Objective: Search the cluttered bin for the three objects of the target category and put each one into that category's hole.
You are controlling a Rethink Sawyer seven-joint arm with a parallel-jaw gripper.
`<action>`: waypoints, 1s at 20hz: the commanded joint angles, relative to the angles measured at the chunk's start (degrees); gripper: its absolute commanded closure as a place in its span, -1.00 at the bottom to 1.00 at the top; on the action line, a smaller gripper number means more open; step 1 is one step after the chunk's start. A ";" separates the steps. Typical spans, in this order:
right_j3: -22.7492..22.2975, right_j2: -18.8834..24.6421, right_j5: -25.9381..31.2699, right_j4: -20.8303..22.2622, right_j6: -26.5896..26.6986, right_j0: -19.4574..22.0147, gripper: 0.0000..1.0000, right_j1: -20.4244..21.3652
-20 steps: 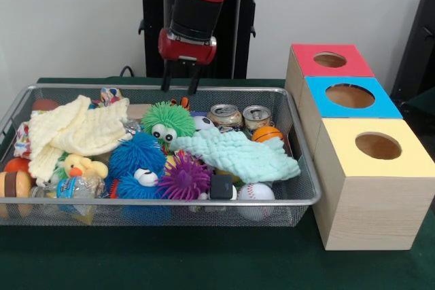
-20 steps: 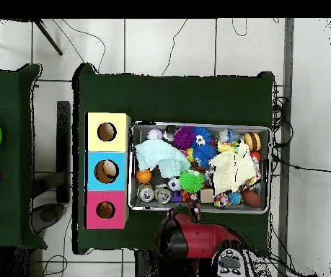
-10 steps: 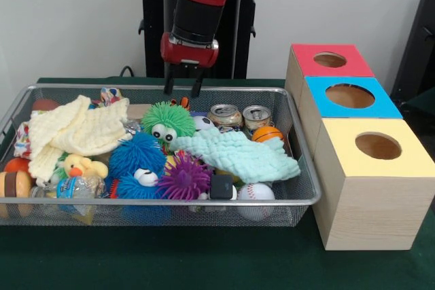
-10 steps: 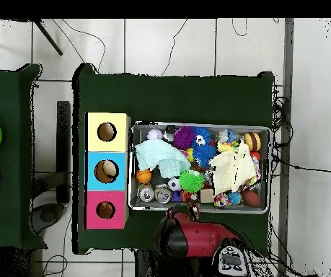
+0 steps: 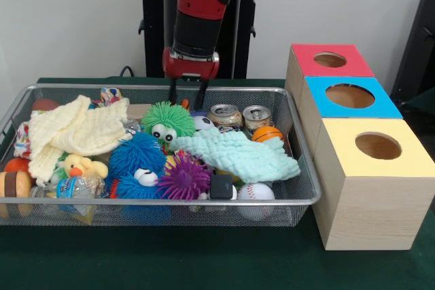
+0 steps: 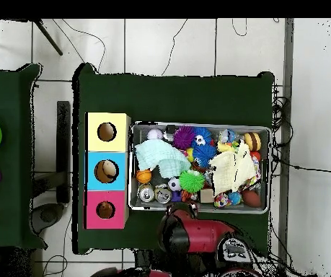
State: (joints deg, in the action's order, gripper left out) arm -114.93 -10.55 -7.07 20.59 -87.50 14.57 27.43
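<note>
While the red-and-black arm's gripper (image 5: 188, 100) hangs with jaws spread and empty, just above a green fuzzy googly-eyed ball (image 5: 167, 121), silver wire-mesh bin (image 5: 300, 168) below, two drink cans (image 5: 239, 116) beside.

The bin (image 5: 299, 168) was packed full, with little bare floor to reach. Two cloths (image 5: 238, 154) lay over the toys. The hand (image 5: 188, 98) hung open above the back rim, by the green ball (image 5: 166, 120). Three boxes (image 5: 363, 174) stood against the bin's side, their top holes clear.
</note>
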 commanded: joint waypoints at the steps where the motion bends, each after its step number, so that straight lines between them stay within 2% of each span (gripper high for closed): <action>1: 2.79 7.51 0.89 0.52 -8.06 1.47 -1.00 -7.06; 17: 3.74 8.33 0.14 1.49 -7.35 2.46 -1.00 -7.93; 18: 3.73 8.35 0.14 1.50 -7.35 2.49 1.00 -7.91; 20: 3.74 8.41 0.28 1.55 -7.26 2.56 1.00 -7.88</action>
State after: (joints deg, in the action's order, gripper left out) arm -114.56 -9.71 -7.54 20.64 -87.48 15.09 26.18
